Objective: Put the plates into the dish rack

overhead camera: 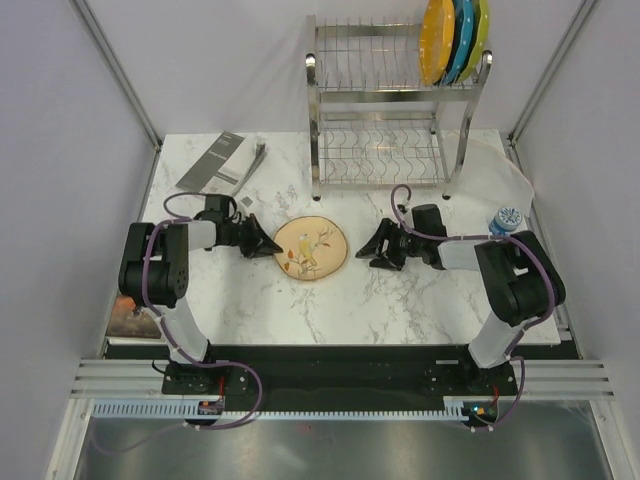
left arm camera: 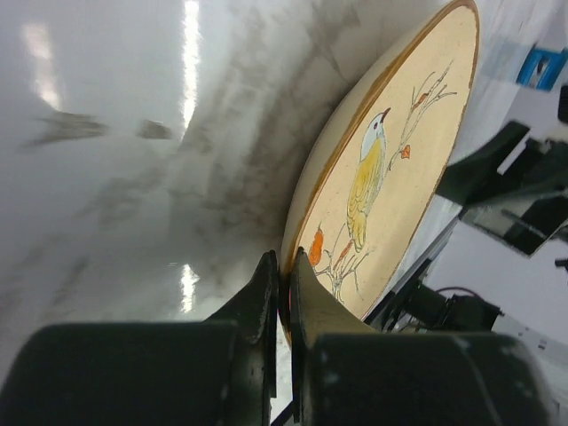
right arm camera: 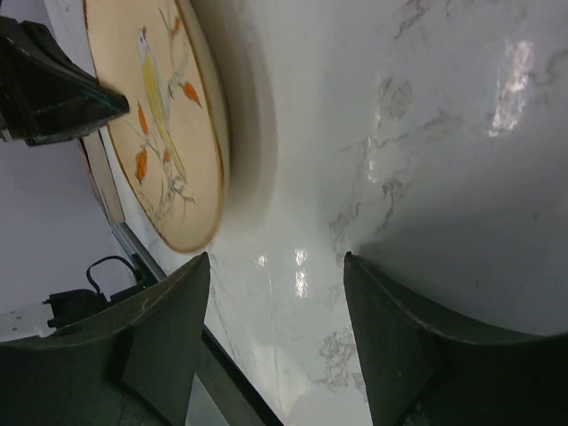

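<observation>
The tan plate [overhead camera: 311, 248] with a bird print lies on the marble table, mid-centre. My left gripper [overhead camera: 274, 243] is shut on its left rim; in the left wrist view the fingers [left arm camera: 264, 293] pinch the plate's edge [left arm camera: 390, 169]. My right gripper [overhead camera: 372, 249] is open and empty, just right of the plate, which shows at the upper left of the right wrist view [right arm camera: 160, 115]. The steel dish rack [overhead camera: 385, 110] stands at the back. The orange [overhead camera: 436, 40], teal [overhead camera: 461, 38] and lime green [overhead camera: 480, 35] plates stand upright in its top tier, right end.
A grey booklet [overhead camera: 212, 160] and a metal tool [overhead camera: 252, 165] lie at the back left. A water bottle [overhead camera: 505, 220] and a white cloth [overhead camera: 500, 170] are at the right by the rack. The rack's lower tier [overhead camera: 380, 150] holds nothing.
</observation>
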